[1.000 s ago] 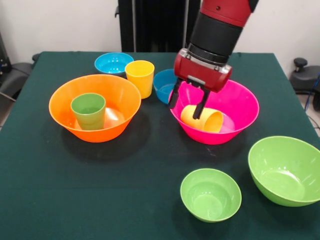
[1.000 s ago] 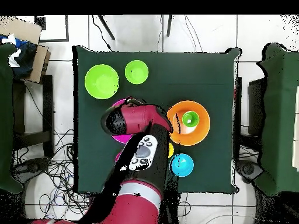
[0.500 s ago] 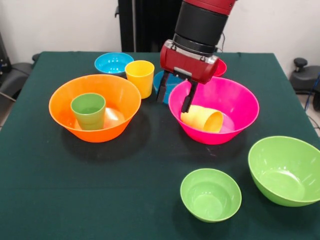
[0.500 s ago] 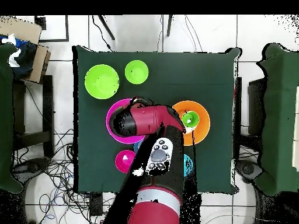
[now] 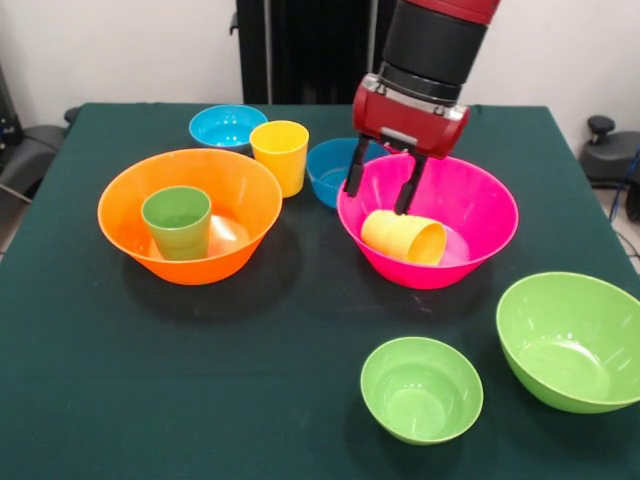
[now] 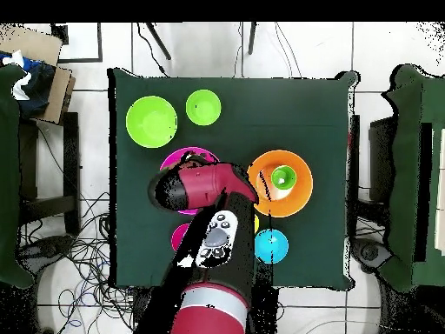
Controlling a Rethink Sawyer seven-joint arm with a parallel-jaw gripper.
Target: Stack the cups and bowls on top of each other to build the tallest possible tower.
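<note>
Now the gripper [image 5: 381,187] sits higher and farther right than half a second ago, back over the left rim of the large hot pink bowl [image 5: 480,225], its two fingers spread apart and holding nothing. A second ago it hung lower, straddling the orange-yellow cup [image 5: 404,237]; the cup has not shifted since, so no grasp has been made and the tower is not begun. That cup lies on its side inside the pink bowl, its long axis roughly level, mouth facing right and toward the camera, base toward the left. By my judgement, the fingers must close across its side and then turn it upright.
</note>
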